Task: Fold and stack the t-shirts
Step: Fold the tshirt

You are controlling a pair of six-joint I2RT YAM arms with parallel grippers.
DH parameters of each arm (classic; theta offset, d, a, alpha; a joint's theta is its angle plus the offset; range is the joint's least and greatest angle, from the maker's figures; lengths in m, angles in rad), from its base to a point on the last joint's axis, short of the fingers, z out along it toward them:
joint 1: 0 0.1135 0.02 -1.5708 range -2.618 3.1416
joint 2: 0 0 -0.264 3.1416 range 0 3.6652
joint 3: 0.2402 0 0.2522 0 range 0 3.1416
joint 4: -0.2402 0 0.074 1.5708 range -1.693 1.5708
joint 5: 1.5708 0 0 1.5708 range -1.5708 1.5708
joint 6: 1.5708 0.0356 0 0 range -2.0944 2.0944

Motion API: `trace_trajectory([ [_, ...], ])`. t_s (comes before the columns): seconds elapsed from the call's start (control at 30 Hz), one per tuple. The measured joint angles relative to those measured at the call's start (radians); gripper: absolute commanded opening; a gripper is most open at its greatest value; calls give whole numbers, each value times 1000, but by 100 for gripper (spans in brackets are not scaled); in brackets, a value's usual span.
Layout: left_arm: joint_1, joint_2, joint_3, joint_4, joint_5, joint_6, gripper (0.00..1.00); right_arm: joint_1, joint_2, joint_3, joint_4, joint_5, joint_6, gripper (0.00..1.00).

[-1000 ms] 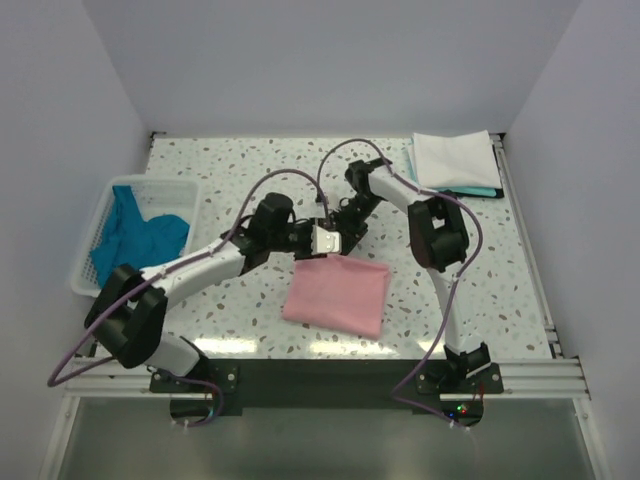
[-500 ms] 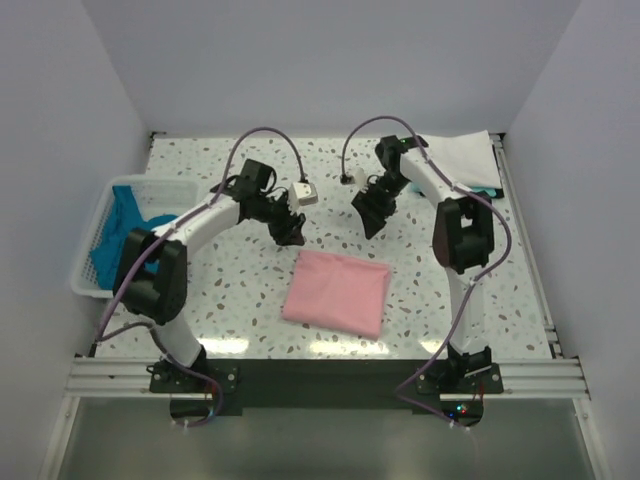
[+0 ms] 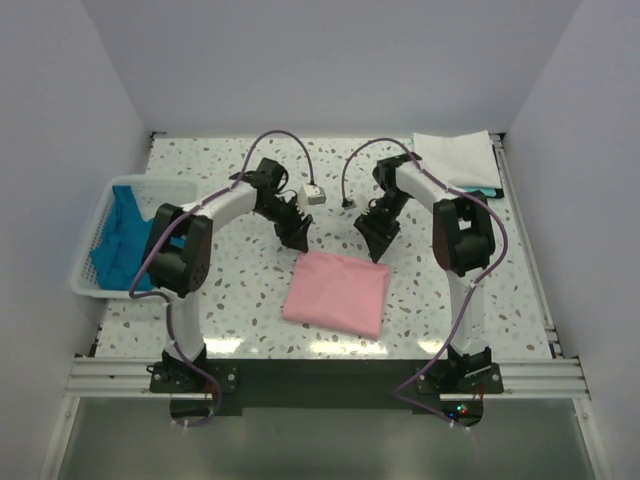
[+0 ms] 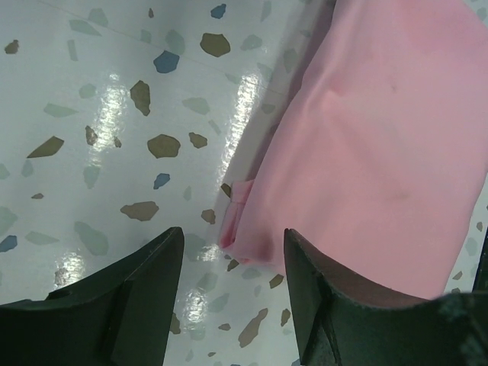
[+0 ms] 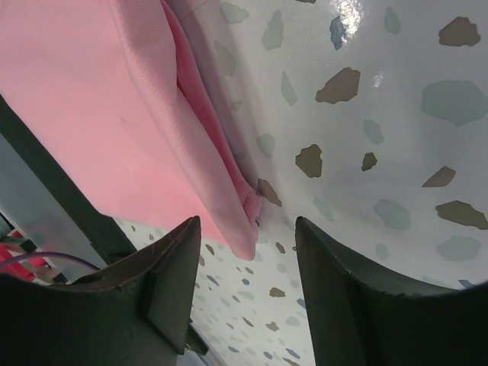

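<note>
A light pink t-shirt (image 3: 337, 292) lies folded into a rectangle on the speckled table, near the front middle. My left gripper (image 3: 295, 238) hovers open just beyond its far left corner. In the left wrist view that gripper (image 4: 232, 240) has the pink t-shirt (image 4: 381, 137) corner ahead of the gap, nothing gripped. My right gripper (image 3: 378, 243) stands open at the far right corner. In its wrist view the gripper (image 5: 248, 225) has the folded edge of the pink t-shirt (image 5: 99, 107) reaching between the fingers, untouched. A white t-shirt (image 3: 457, 158) lies folded at the back right.
A white lattice basket (image 3: 92, 232) at the left edge holds crumpled teal-blue t-shirts (image 3: 135, 238). A teal-blue folded edge (image 3: 482, 192) shows under the white t-shirt. A metal rail (image 3: 525, 240) runs along the table's right side.
Both grippers left the middle of the pink t-shirt's far edge, swung back and apart, then came down at its two far corners. Their jaws have widened.
</note>
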Motion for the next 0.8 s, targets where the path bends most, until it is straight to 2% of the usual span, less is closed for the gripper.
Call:
trace_trajectory([
  [0.27, -3, 16, 0, -33, 13, 6, 61, 0, 0, 0, 0, 5, -31, 47],
  [0.43, -8, 47, 0, -33, 14, 6, 59, 0, 0, -7, 1, 9, -50, 48],
  [0.53, -10, 61, -1, -34, 14, 7, 54, 0, 0, -29, 0, 13, -61, 48],
  [0.67, -14, 61, -2, -33, 14, 12, 51, 0, 0, -48, 0, 26, -76, 49],
  [0.77, -14, 61, -2, -33, 14, 13, 44, 3, 0, -59, 0, 28, -87, 36],
  [0.8, -14, 61, -2, -33, 14, 13, 40, 4, 0, -64, 1, 30, -92, 25],
])
